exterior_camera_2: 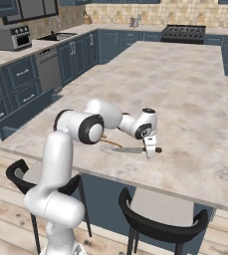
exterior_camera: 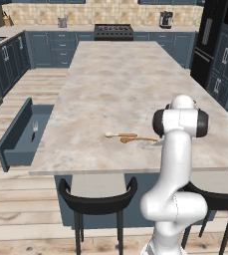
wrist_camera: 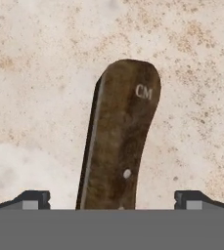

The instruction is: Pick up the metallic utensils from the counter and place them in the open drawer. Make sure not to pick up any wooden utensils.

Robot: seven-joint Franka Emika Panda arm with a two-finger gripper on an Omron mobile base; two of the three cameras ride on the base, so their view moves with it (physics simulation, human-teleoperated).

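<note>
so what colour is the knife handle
Dark brown with pale "CM" letters and a small pale rivet; the knife handle shows best in the hand view.

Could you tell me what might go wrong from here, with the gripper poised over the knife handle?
The gripper straddles the knife with its fingers apart; the hold would be at the handle end, so the long blade may droop or swing. The wooden spoons lie close by and could get nudged. The open drawer is far along the counter, a long carry.

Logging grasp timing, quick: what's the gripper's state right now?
Gripper: open, one fingertip on each side of the knife handle, not yet closed on it.
</note>
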